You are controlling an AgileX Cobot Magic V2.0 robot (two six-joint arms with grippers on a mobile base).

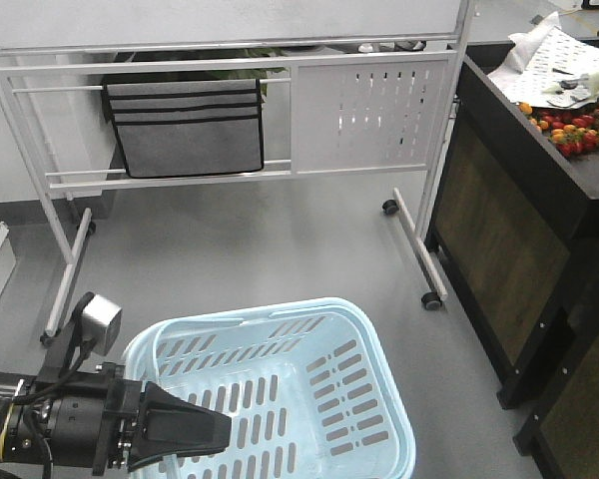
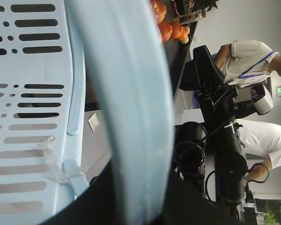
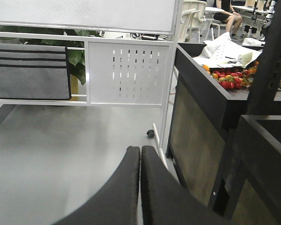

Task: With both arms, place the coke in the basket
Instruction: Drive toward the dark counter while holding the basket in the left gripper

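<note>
Off the floor (image 1: 280,239), the basket (image 1: 391,394) is hanging w/ no coke in it or anywhere in view, so the task's looking unstarted; L arm (image 1: 65,424) is holding its jaws astride the rim, clamped; R jaws are pressing together, empty.

Smooth grey floor (image 1: 260,249), bare across the middle. At the back, bears the castored feet of a white whiteboard stand (image 1: 369,110). Along the right, carries two dark cabinets (image 1: 499,220), the farther one topped with small red and orange fruit (image 1: 579,130) and crumpled paper (image 1: 564,50). Low in the front view, light blue basket (image 1: 250,317) over it; not touching.
</note>
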